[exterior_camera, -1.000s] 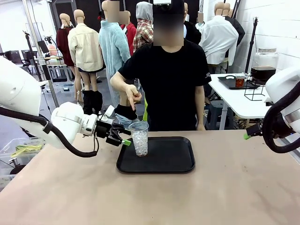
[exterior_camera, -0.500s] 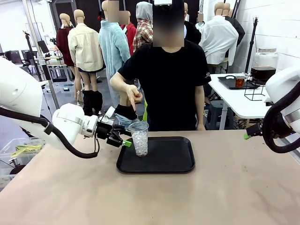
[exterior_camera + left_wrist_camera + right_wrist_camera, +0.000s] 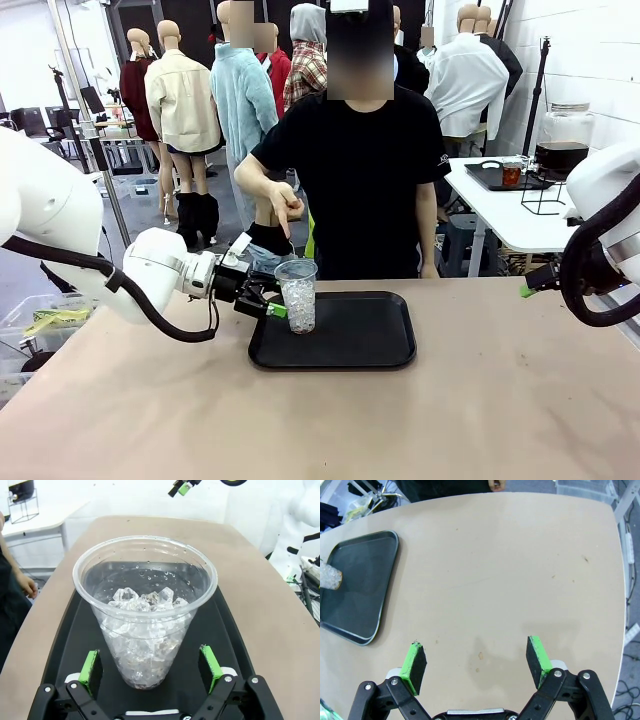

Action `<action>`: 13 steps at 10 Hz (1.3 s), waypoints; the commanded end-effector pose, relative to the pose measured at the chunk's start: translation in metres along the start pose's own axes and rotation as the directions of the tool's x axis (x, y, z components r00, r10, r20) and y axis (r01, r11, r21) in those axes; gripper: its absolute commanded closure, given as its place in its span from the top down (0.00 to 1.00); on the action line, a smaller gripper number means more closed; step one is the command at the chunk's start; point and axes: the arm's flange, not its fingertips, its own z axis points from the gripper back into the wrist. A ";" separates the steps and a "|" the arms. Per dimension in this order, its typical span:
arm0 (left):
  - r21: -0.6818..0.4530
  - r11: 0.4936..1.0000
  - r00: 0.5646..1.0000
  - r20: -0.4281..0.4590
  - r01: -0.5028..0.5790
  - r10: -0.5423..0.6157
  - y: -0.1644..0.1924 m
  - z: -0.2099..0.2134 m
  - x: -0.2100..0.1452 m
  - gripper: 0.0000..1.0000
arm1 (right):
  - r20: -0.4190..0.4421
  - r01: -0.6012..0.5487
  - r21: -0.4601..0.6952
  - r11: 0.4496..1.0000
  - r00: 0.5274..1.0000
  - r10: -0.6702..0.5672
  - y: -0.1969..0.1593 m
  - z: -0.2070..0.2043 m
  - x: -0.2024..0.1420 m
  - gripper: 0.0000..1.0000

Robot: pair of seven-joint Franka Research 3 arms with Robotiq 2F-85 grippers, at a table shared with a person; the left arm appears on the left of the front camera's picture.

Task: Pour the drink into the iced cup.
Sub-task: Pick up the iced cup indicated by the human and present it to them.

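The iced cup (image 3: 298,294), clear plastic and about three-quarters full of ice cubes, stands upright at the left end of a black tray (image 3: 345,340). My left gripper (image 3: 279,303) is open, and in the left wrist view its green pads (image 3: 91,666) show to the left and right of the cup, not yet around it. My right gripper (image 3: 476,660) is open over bare table, far to the right of the tray (image 3: 362,585). The drink shows as dark liquid in a glass jar (image 3: 561,155) on a side table at the back right.
A person in a black shirt stands at the far edge, with one hand (image 3: 285,210) hanging fingers-down just above the cup. A small cup of reddish liquid (image 3: 511,175) sits on a tray on the white side table (image 3: 510,215).
My left gripper has moved right and slightly down, closing in on the cup until its fingertips are at the cup's left edge. The right arm, the cup and the person's hand have stayed still.
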 end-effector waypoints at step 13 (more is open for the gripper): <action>-0.058 0.998 0.990 0.140 0.019 -0.011 0.011 -0.042 -0.016 1.00 | 0.010 -0.006 0.004 1.000 1.000 0.006 0.000 -0.001 -0.002 1.00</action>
